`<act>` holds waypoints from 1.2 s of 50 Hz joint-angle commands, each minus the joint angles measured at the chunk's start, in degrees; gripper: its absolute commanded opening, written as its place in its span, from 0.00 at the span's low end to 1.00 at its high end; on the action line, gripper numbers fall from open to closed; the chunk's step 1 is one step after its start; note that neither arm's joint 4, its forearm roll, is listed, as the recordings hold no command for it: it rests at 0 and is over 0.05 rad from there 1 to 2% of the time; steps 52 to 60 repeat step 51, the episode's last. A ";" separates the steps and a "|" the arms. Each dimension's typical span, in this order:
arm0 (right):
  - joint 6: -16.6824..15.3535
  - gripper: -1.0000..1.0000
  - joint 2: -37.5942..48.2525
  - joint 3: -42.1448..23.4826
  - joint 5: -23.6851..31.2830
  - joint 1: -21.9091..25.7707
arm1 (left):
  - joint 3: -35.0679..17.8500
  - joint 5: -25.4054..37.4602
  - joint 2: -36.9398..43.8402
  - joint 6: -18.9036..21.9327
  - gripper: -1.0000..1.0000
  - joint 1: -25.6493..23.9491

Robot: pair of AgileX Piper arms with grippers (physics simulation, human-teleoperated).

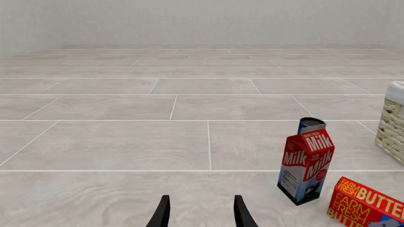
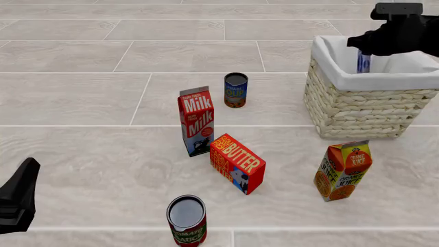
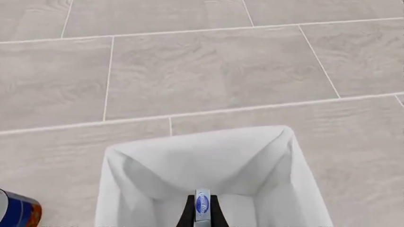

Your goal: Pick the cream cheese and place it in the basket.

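The cream cheese point(image 3: 203, 204), a thin pale blue and white box seen edge-on, sits between the fingers of my right gripper point(image 3: 202, 215), which is shut on it. In the front view the cream cheese point(image 2: 362, 62) hangs from the right gripper point(image 2: 363, 53) just inside the basket's point(image 2: 357, 108) open top, over its white liner point(image 3: 189, 163). My left gripper point(image 1: 202, 215) is open with nothing between its fingers, low over the floor near the front left. The edge of the basket point(image 1: 392, 124) also shows in the left wrist view.
A red milk carton point(image 2: 197, 121) stands mid-table with a blue can point(image 2: 235, 90) behind it. A red-orange butter box point(image 2: 238, 163) lies in front. An orange juice carton point(image 2: 342, 171) stands in front of the basket, and a red tomato sauce can point(image 2: 186, 220) is at the near edge.
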 commanded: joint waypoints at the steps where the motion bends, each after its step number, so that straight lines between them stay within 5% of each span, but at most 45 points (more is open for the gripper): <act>1: 0.21 0.00 -1.02 0.60 -0.55 -0.10 | 0.00 0.00 0.00 0.00 1.00 0.00; 2: 0.16 1.00 -1.11 0.75 -0.51 0.07 | 0.00 0.00 0.00 0.00 1.00 0.00; 26: -0.72 1.00 -6.20 6.20 -1.98 0.84 | 0.00 0.00 0.00 0.00 1.00 0.00; 51: -2.04 1.00 -26.83 24.47 -5.42 2.51 | 0.00 0.00 0.00 0.00 1.00 0.00; 60: -2.04 1.00 -26.83 24.47 -5.42 2.51 | 0.00 0.00 0.00 0.00 1.00 0.00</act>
